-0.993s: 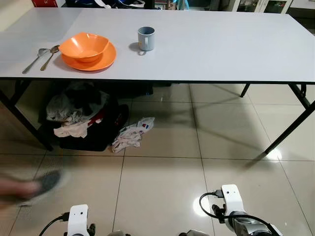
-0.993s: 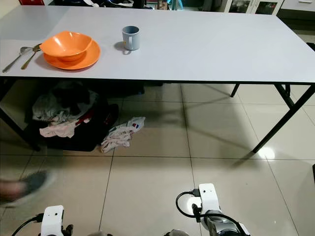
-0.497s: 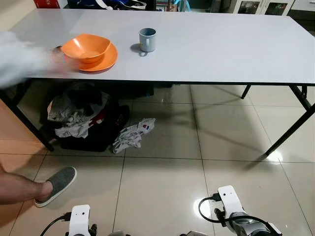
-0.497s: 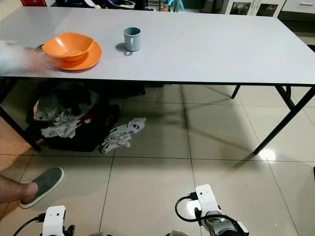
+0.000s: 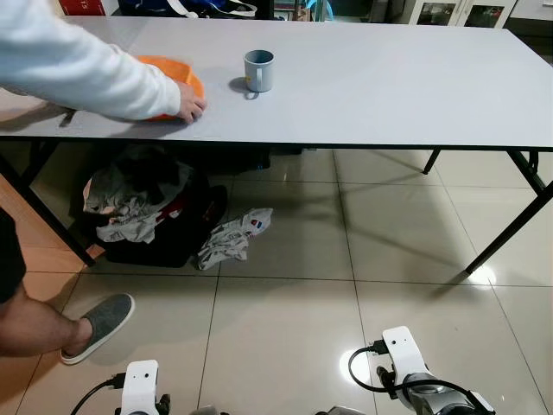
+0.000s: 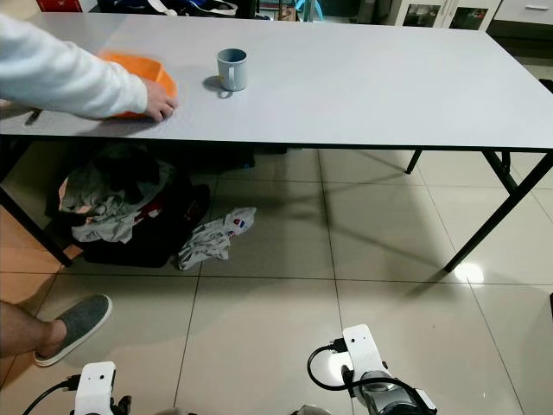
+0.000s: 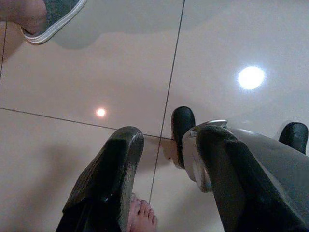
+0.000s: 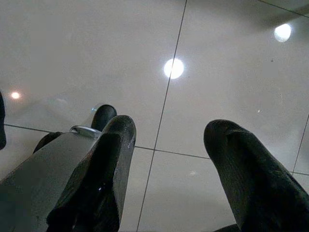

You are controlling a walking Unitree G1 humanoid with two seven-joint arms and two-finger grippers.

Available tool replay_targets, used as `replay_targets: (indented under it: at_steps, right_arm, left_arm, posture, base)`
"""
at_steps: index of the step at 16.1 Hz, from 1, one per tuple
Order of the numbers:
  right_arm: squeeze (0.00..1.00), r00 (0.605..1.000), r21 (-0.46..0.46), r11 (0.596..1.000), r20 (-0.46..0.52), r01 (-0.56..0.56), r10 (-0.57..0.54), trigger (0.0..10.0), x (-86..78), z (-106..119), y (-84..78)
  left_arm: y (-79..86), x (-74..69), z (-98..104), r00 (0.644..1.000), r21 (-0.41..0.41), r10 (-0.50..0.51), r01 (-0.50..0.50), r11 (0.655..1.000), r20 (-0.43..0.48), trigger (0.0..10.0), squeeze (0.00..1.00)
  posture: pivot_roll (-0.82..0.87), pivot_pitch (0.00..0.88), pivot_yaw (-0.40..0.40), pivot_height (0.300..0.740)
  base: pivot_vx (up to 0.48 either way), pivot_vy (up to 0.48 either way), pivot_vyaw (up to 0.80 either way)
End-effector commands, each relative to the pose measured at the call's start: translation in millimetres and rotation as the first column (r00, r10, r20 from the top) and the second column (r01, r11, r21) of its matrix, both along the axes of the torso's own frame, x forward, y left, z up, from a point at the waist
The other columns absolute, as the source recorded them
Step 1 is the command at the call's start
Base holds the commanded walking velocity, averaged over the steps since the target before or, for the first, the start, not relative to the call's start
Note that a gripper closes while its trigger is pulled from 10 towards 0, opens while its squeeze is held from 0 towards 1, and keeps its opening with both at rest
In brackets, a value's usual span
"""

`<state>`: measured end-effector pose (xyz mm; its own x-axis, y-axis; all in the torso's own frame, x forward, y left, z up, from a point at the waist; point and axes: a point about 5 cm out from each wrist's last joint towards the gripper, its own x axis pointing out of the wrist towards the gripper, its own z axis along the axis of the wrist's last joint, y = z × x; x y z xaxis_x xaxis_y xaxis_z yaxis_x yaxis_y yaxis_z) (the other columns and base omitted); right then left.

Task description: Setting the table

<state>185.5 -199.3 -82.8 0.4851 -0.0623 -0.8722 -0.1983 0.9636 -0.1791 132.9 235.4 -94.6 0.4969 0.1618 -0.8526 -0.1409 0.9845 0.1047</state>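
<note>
A person's hand [image 5: 191, 105] rests on the rim of the orange plate [image 5: 183, 79] at the left end of the grey table [image 5: 389, 78], probably to shift it, the sleeve hiding most of it; the grey mug [image 5: 258, 69] stands just beside. Both arms hang idle over the tiled floor [image 7: 96, 82], left pincer [image 7: 166, 159] and right pincer [image 8: 169, 154] with fingers apart and empty

A person's arm [image 5: 78, 73] reaches across the table [image 5: 389, 86] at ten o'clock, covering the orange plate [image 5: 186, 79]. The mug [image 5: 257, 69] stands at twelve; the tabletop toward two lies open.
</note>
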Motion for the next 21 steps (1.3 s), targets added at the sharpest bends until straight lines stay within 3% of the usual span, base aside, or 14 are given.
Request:
replay_targets:
  at_steps: [1, 12, 14, 17, 18, 21]
  right_arm:
    - [0.0, 1.0, -0.004, 1.0, -0.011, 0.005, -0.005, 10.0, -1.5, -1, -0.2]
    - [0.0, 1.0, 0.012, 1.0, -0.01, 0.021, -0.021, 10.0, -3.6, -3, 4.5]
    - [0.0, 1.0, -0.039, 0.999, -0.013, 0.003, -0.004, 10.0, -7.9, -4, 2.7]
    - [0.0, 1.0, -0.033, 0.999, -0.027, 0.008, -0.008, 10.0, -9.7, -5, 1.8]
    - [1.0, 1.0, -0.03, 1.0, -0.02, 0.005, -0.005, 10.0, -7.6, -4, 1.9]
    - [1.0, 1.0, -0.036, 0.999, -0.006, 0.001, -0.001, 10.0, -2.8, -2, 1.4]
  left_arm:
    - [-0.1, -4.2, -2, 1.0, 0.0, 0.0, 0.0, 1.0, -0.016, 10.0, 0.0]
    - [4.8, -4.7, 0, 1.0, 0.011, -0.012, 0.012, 1.0, -0.019, 10.0, 0.0]
    - [11.0, -0.5, 3, 1.0, 0.065, -0.027, 0.027, 0.998, -0.002, 10.0, 0.0]
    - [9.0, -1.7, 2, 0.999, 0.076, -0.037, 0.037, 0.996, -0.009, 10.0, 0.0]
    - [8.7, -1.2, 2, 0.999, 0.088, -0.041, 0.041, 0.995, -0.003, 10.0, 0.0]
    - [8.1, -0.9, 2, 0.999, 0.104, -0.048, 0.048, 0.993, 0.001, 10.0, 0.0]
  posture:
    - [-0.08, 0.033, -0.013, 0.74]
    - [-0.07, 0.04, 0.013, 0.74]
    - [-0.04, 0.042, 0.016, 0.74]
    - [-0.02, 0.037, 0.004, 0.74]
    - [-0.03, 0.036, 0.0, 0.74]
    - [-0.03, 0.035, -0.003, 0.74]
  base:
    - [0.0, 0.0, 0.0]
    - [0.0, 0.0, 0.0]
    - [0.0, 0.0, 0.0]
    - [0.0, 0.0, 0.0]
    - [0.0, 0.0, 0.0]
    - [0.0, 0.0, 0.0]
